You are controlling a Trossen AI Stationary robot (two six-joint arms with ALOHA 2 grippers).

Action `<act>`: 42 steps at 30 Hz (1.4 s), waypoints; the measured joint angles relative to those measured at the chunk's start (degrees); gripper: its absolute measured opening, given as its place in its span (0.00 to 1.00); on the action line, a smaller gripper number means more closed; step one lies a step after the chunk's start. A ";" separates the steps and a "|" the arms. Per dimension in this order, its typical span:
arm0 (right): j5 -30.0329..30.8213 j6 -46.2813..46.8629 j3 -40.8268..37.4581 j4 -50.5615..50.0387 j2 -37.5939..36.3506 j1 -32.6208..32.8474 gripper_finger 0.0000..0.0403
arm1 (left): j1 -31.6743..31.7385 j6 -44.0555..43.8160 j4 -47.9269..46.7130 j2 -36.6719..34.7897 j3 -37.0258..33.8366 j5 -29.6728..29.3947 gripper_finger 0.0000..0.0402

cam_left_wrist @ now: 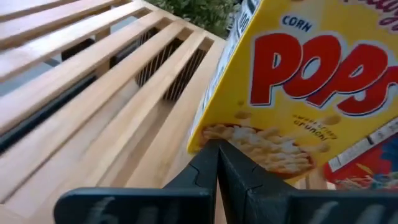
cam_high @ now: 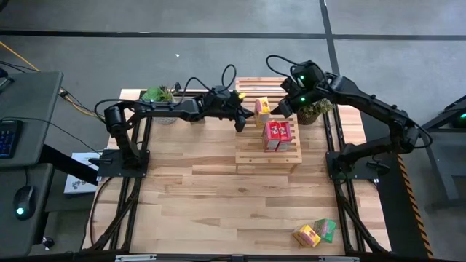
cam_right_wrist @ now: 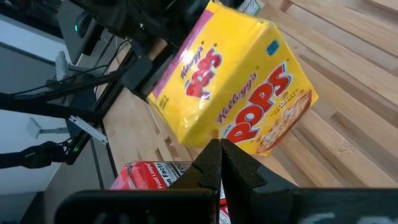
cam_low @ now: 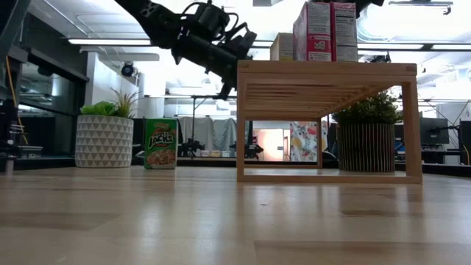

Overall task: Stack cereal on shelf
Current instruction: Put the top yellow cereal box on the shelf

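The wooden slatted shelf (cam_high: 251, 156) stands at the table's far middle. On its top, a yellow cereal box (cam_high: 262, 108) is toward the far end, and two red boxes (cam_high: 277, 135) stand side by side nearer. My left gripper (cam_left_wrist: 217, 149) is shut at the yellow box's left side. My right gripper (cam_right_wrist: 221, 146) is shut at its right side. A green box (cam_low: 160, 143) stands upright on the table left of the shelf. One more yellow box (cam_high: 307, 235) and a green one (cam_high: 326, 229) lie at the near right. My left gripper has its shut fingertips at the yellow box's bottom corner (cam_left_wrist: 202, 138), coming slanting down from the table's left. I cannot tell whether they touch it. My right gripper has its shut fingertips at the lower edge of the box's printed face (cam_right_wrist: 239, 134), slanting down from the right. Touch cannot be told here either.
A potted plant in a white pot (cam_low: 105, 132) stands at the far left. Another in a dark ribbed pot (cam_low: 366, 140) stands at the far right, behind the shelf. The near half of the table (cam_high: 218, 211) is mostly bare wood.
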 joint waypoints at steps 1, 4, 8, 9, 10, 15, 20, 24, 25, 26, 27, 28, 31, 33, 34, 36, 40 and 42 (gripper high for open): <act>0.01 0.00 0.00 0.16 -0.16 0.00 0.00 | -0.17 -0.27 0.21 -0.02 0.00 0.03 0.00; 0.12 -0.05 0.00 0.15 -1.03 -0.72 0.00 | -0.58 0.63 0.24 -0.02 0.00 0.06 0.00; 0.21 -0.11 0.00 0.00 -3.00 -2.38 0.00 | -0.58 0.37 1.24 -0.02 0.00 0.01 0.00; 0.21 -0.12 0.00 -0.13 -3.56 -2.90 0.00 | -0.58 0.34 1.54 -0.02 0.00 0.01 0.00; 0.21 -0.12 0.00 -0.26 -4.14 -3.33 0.00 | -0.56 0.36 1.86 -0.02 0.00 -0.01 0.00; 0.23 -0.06 0.00 -0.60 -6.61 -5.07 0.00 | -1.27 0.38 2.44 -0.02 0.00 -0.11 0.00; 0.66 -0.03 0.00 -0.67 -7.74 -5.46 0.00 | -2.46 0.36 2.41 -0.02 0.00 -0.12 0.00; 0.66 -0.03 0.00 -0.70 -7.72 -5.46 0.00 | -3.55 0.93 2.40 -0.02 0.00 -1.39 0.00; 0.69 -0.04 0.00 -0.70 -7.72 -5.44 0.00 | -3.72 0.99 2.40 -0.02 0.00 -2.34 0.00; 0.95 -0.03 0.00 -0.70 -7.69 -5.44 0.00 | -3.79 0.97 2.39 -0.02 0.00 -3.29 0.00; 1.23 -0.03 0.00 -0.70 -7.69 -5.44 0.00 | -3.93 0.95 2.41 -0.02 0.00 -3.96 0.00; 1.40 -0.03 0.00 -0.70 -7.69 -5.44 0.00 | -3.91 0.99 2.39 -0.02 0.00 -4.49 0.00; 1.52 -0.03 0.00 -0.70 -7.69 -5.44 0.00 | -3.37 2.27 2.38 -0.02 0.00 -6.03 0.00; 1.59 -0.03 0.00 -0.71 -7.69 -5.44 0.00 | -2.88 2.39 2.38 -0.02 0.00 -7.11 0.00; 1.69 -0.03 0.00 -0.70 -7.69 -5.44 0.00 | -2.57 2.39 2.42 -0.02 0.00 -7.23 0.00; 1.71 -0.02 0.00 -0.70 -7.69 -5.44 0.00 | -1.96 2.39 2.47 -0.02 0.00 -7.29 0.00; 1.74 -0.01 0.00 -0.70 -7.69 -5.44 0.00 | -1.13 2.43 3.00 0.06 0.02 -7.27 0.00; 1.74 -0.01 0.00 -0.70 -7.69 -5.44 0.00 | -1.04 2.26 4.73 0.80 0.07 -6.65 0.00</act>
